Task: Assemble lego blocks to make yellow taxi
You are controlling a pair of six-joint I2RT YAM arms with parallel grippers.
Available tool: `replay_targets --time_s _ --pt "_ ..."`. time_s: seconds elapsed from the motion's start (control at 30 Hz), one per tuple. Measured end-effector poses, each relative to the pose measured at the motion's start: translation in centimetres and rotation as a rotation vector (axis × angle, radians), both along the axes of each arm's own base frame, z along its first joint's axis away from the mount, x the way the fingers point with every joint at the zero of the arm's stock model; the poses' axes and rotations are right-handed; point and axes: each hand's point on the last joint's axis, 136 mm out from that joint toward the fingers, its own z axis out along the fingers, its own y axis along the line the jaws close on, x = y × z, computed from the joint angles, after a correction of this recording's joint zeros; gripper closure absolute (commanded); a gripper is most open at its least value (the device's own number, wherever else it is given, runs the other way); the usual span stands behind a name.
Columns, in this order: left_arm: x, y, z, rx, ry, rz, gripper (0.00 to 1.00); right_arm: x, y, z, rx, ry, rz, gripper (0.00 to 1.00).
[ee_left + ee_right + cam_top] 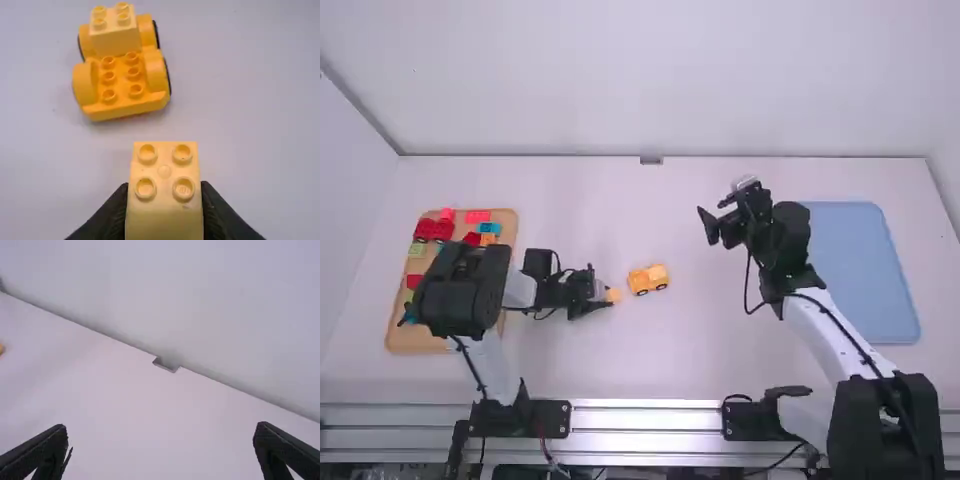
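My left gripper (604,300) is just left of the yellow wheeled car base (648,279) on the table, with a pale yellow block (613,295) at its tips. In the left wrist view, my left gripper (164,207) is shut on that block (164,200), its four studs facing the camera. The car base (125,82) lies apart from it, a pale yellow block (114,32) mounted on one end and bare studs on the other. My right gripper (712,225) hangs right of the car; in the right wrist view, that gripper (161,440) stands open, nothing between its fingers.
A wooden tray (418,338) with red, green, blue and orange blocks is at the left, partly under the left arm. At the right lies a blue tray (865,265), partly behind the right arm. The back wall (650,100) rises at the table's far edge.
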Motion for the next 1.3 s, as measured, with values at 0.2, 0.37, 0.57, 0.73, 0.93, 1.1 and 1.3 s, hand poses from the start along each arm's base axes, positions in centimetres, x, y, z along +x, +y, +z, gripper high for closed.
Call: replay_targets --time_s 0.2,0.37,0.57,0.73,0.93,1.1,1.3 --pt "0.5 -0.3 0.1 0.012 -0.015 -0.007 0.81 -0.3 0.1 -0.7 -0.011 0.028 0.010 0.02" --pt "1.4 0.0 0.5 0.008 -0.011 0.037 0.76 -1.4 0.3 -2.9 -0.098 0.083 0.061 0.02" --pt "2.7 -0.6 4.4 -0.054 -0.046 0.069 0.79 -3.7 3.3 -6.3 -0.226 0.048 0.377 0.02" --pt "2.4 -2.0 6.3 -0.095 -0.071 0.028 0.81 -5.4 4.8 -11.3 -0.226 0.069 0.615 0.02" --pt "1.9 -4.0 7.0 -0.127 -0.045 0.003 0.80 -5.4 6.5 -15.3 -0.130 0.126 0.824 0.01" --pt "2.4 -4.7 6.4 -0.094 -0.003 0.059 0.81 -5.5 7.5 -16.4 -0.088 0.165 0.971 0.01" --pt "3.1 -4.3 5.4 -0.049 0.055 0.150 0.81 -6.8 9.1 -17.3 -0.134 0.151 1.155 0.01"
